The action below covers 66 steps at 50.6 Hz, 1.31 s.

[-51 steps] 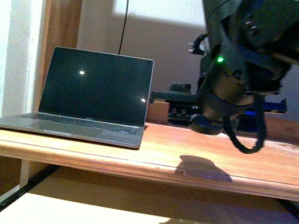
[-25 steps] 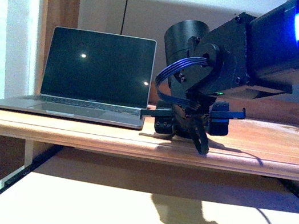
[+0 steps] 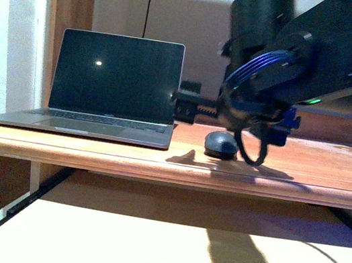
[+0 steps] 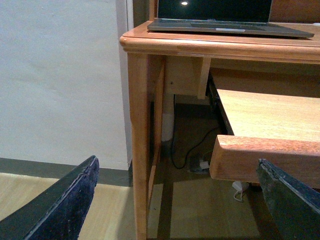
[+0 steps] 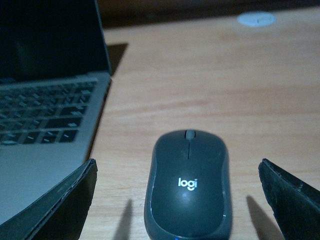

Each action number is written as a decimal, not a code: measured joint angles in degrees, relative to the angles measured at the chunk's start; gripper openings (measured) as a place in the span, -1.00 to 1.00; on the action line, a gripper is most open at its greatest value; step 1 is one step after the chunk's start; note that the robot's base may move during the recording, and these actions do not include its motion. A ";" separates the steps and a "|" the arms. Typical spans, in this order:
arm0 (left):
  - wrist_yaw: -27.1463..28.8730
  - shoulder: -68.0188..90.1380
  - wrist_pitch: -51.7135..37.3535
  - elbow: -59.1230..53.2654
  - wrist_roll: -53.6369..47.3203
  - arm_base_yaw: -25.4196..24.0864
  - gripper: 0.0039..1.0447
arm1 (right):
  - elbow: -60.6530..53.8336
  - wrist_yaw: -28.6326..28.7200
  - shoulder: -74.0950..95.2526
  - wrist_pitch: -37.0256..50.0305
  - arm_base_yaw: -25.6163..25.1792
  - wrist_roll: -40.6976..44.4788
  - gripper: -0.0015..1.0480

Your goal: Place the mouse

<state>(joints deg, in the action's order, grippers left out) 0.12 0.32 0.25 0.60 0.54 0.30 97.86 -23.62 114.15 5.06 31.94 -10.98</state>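
- The mouse (image 5: 187, 187) (logo up) is sitting on the desk (image 5: 260, 90) beside the laptop (image 5: 45, 125).
- The right gripper (image 5: 176, 167) is straddling it, released.
- The left gripper (image 4: 176, 161) is hanging released.

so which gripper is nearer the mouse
Right. The right gripper hovers just above the mouse, jaws open; the left gripper is low beside the desk, well away.

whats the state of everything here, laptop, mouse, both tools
laptop: lid open, screen dark
mouse: resting on the desk beside the laptop, not gripped
right tool: open, over the mouse, clear of it
left tool: open, empty, low beside the desk
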 joint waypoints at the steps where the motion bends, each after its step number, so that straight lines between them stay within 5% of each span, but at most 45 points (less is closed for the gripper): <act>1: 0.00 0.00 0.00 -0.02 0.00 0.00 0.86 | -2.82 2.12 -2.78 2.01 -0.50 -0.26 0.86; 16: 0.00 0.00 0.00 -0.02 0.00 0.00 0.86 | -46.97 31.54 -40.76 19.65 -10.25 -0.87 0.86; 33: 0.02 0.00 0.00 -0.02 0.00 0.00 0.86 | -83.73 55.60 -75.14 13.14 -18.10 4.79 0.86; 40: 0.00 0.00 0.00 -0.02 0.00 0.00 0.86 | -89.53 51.76 -75.91 12.76 -13.90 9.38 0.86; 48: -0.09 0.00 0.00 -0.02 0.00 0.00 0.86 | -90.18 42.47 -60.92 26.51 -7.08 10.58 0.86; 66: -0.09 -0.02 0.00 -0.02 -0.02 0.00 0.86 | -77.20 29.68 -33.05 39.87 0.24 9.09 0.86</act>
<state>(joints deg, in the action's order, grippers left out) 0.03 0.30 0.25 0.58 0.51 0.30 20.67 6.07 81.10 44.93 32.18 -1.89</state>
